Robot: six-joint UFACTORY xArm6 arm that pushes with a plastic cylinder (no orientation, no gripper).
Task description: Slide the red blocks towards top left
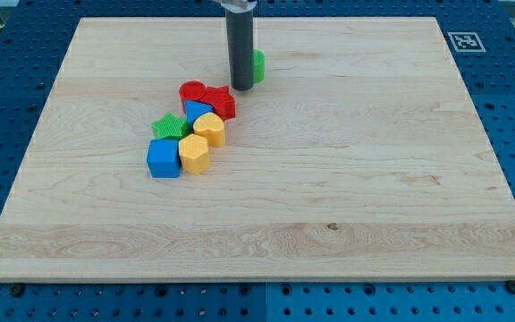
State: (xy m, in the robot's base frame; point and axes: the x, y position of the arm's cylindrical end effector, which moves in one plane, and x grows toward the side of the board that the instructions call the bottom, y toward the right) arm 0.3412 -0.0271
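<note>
A red round block (192, 91) and a red star-shaped block (221, 101) lie side by side at the top of a cluster left of the board's middle. My tip (241, 87) stands just to the upper right of the red star block, close to it. Whether it touches I cannot tell. A green block (258, 64) sits right behind the rod, partly hidden by it.
Below the red blocks lie a blue block (197, 111), a green star block (170, 126), a yellow heart-like block (210, 128), a yellow hexagonal block (194, 154) and a blue cube (163, 158). The wooden board (347, 179) rests on a blue perforated table.
</note>
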